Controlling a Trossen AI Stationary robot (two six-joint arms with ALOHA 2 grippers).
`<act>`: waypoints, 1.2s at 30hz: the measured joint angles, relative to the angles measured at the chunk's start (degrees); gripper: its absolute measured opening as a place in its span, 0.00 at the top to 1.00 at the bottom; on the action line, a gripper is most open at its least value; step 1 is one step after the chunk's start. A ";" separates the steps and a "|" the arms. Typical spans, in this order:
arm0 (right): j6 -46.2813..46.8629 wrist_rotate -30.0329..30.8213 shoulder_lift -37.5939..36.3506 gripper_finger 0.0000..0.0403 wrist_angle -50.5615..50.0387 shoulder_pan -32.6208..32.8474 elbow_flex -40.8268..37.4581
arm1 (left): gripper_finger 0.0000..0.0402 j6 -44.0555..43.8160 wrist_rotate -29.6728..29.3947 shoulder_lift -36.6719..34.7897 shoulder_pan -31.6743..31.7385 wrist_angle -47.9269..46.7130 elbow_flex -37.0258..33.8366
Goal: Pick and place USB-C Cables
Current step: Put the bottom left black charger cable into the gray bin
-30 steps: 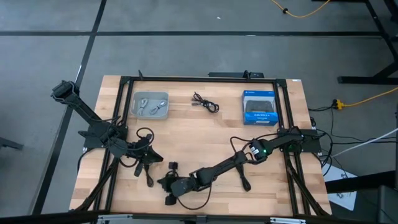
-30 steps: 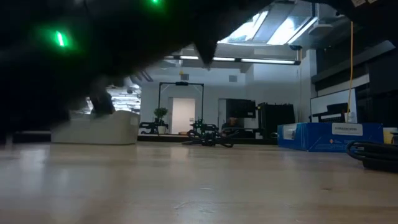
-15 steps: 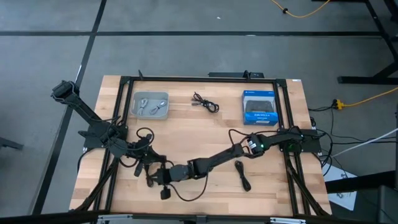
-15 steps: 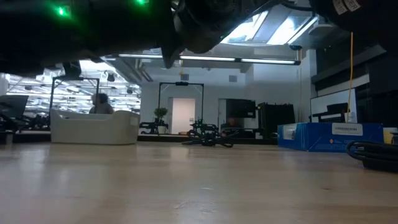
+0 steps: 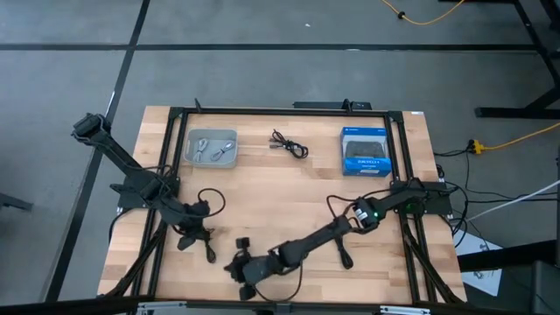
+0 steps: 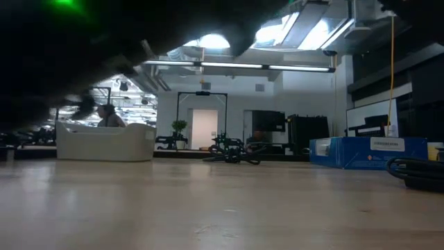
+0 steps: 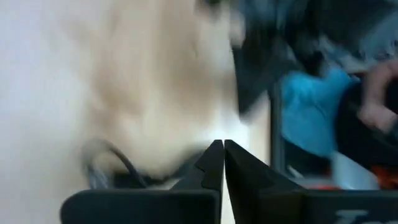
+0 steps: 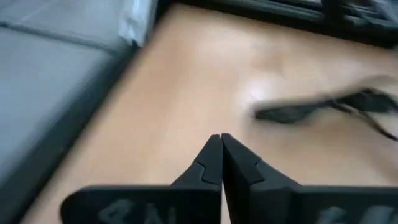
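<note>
Both grippers are shut and hold nothing. My left gripper (image 5: 201, 238) (image 7: 222, 150) hangs over the near left of the table, next to a loose black cable loop (image 5: 210, 202) (image 7: 106, 169). My right gripper (image 5: 240, 268) (image 8: 219, 144) has reached across to the near edge, with a black cable (image 8: 311, 109) lying on the wood beyond it. Another black cable (image 5: 341, 252) (image 6: 416, 173) lies beside the right arm. One black bundle (image 5: 289, 144) (image 6: 232, 151) rests at the far middle. Silver-grey cables (image 5: 210, 147) lie in the grey tray (image 5: 229, 160) (image 6: 105, 142).
A flat blue box (image 5: 365, 150) (image 6: 368, 151) lies at the far right. The black frame rail (image 5: 280, 112) runs around the table top. Bare wood (image 5: 280, 197) spreads across the middle between the arms and the far row. A person sits far off in the room behind the tray.
My right gripper swung toward the table's left, close to the left gripper, then drew back toward the near edge. My left gripper shifted a little toward the left. The black loop beside it stayed where it was.
</note>
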 joint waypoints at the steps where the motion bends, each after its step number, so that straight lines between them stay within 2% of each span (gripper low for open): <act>1: -0.02 3.58 -0.75 1.00 -2.77 0.44 0.00 | 0.99 -2.58 3.07 0.00 0.00 -0.60 0.11; 4: -0.21 13.65 -3.09 1.00 -9.68 1.42 0.09 | 1.00 -9.92 10.87 0.00 -0.07 -5.25 1.80; 8: 1.18 17.19 -4.76 1.00 -15.02 1.41 0.12 | 1.00 -17.37 17.78 0.21 -0.08 -14.39 5.44; 13: 6.13 22.01 -7.28 1.00 -23.70 0.50 0.11 | 1.00 -22.45 18.32 5.02 -0.06 -21.07 5.15; 17: 11.01 27.19 -9.83 1.00 -36.66 0.04 0.11 | 1.00 -22.03 17.18 13.23 0.22 -17.70 4.94; 22: 17.22 31.35 -13.68 1.00 -48.26 0.10 0.11 | 1.00 -19.05 20.64 25.03 2.78 -5.49 5.21; 28: 21.42 31.63 -15.05 1.00 -54.98 0.10 0.09 | 1.00 -8.03 23.77 36.93 9.73 -4.26 11.13; 30: 21.46 31.53 -15.07 1.00 -55.43 0.10 0.09 | 1.00 -2.20 22.19 39.60 12.41 -4.54 14.69; 33: 22.77 30.40 -15.07 1.00 -55.60 0.12 0.09 | 1.00 6.60 14.79 42.35 16.57 -4.19 21.32; 36: 24.08 30.28 -15.29 1.00 -57.25 0.34 0.09 | 1.00 15.78 13.21 43.82 19.53 -10.75 27.31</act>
